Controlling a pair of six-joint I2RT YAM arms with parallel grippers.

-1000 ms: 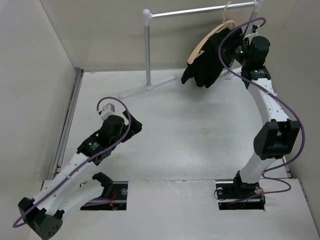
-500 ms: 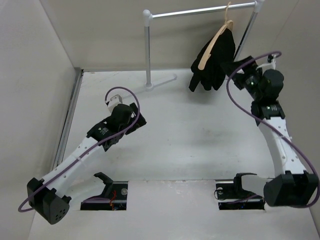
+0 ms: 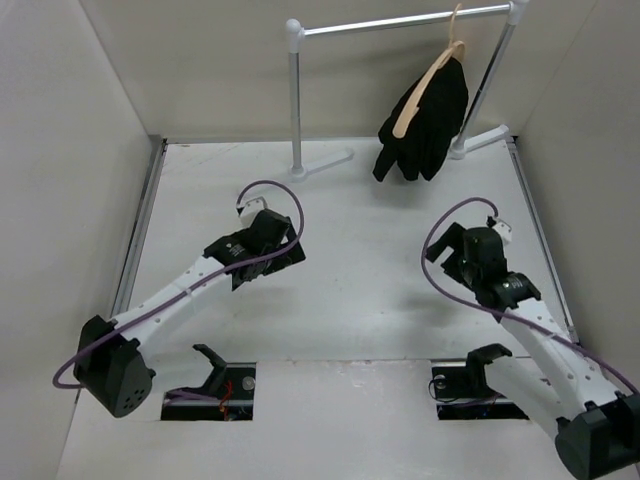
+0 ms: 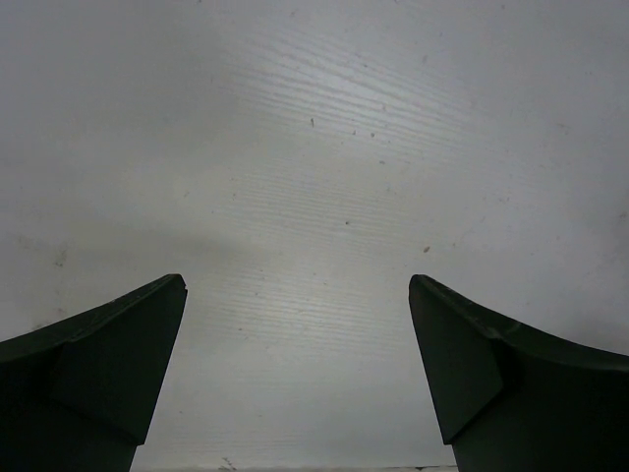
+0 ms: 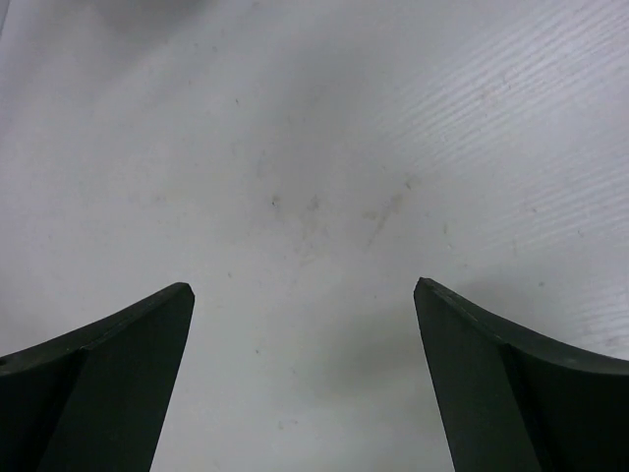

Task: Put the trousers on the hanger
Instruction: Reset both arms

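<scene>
The black trousers [image 3: 425, 125] hang draped over the light tan wooden hanger [image 3: 420, 88], whose hook is on the rail at the back right. My right gripper [image 3: 448, 262] is open and empty, low over the table, well in front of the trousers; its wrist view [image 5: 303, 287] shows only bare table between the fingers. My left gripper [image 3: 285, 262] is open and empty over the table's middle left; its wrist view [image 4: 297, 282] also shows only bare table.
The white-and-silver pole rack [image 3: 294, 95] stands at the back, its feet [image 3: 325, 165] spread on the table. Walls close in the left, back and right sides. A metal strip [image 3: 140, 230] runs along the table's left edge.
My right arm has drawn back from the hung trousers, down towards the near right. The trousers and hanger still hang on the rail. My left arm has reached further to the right.
</scene>
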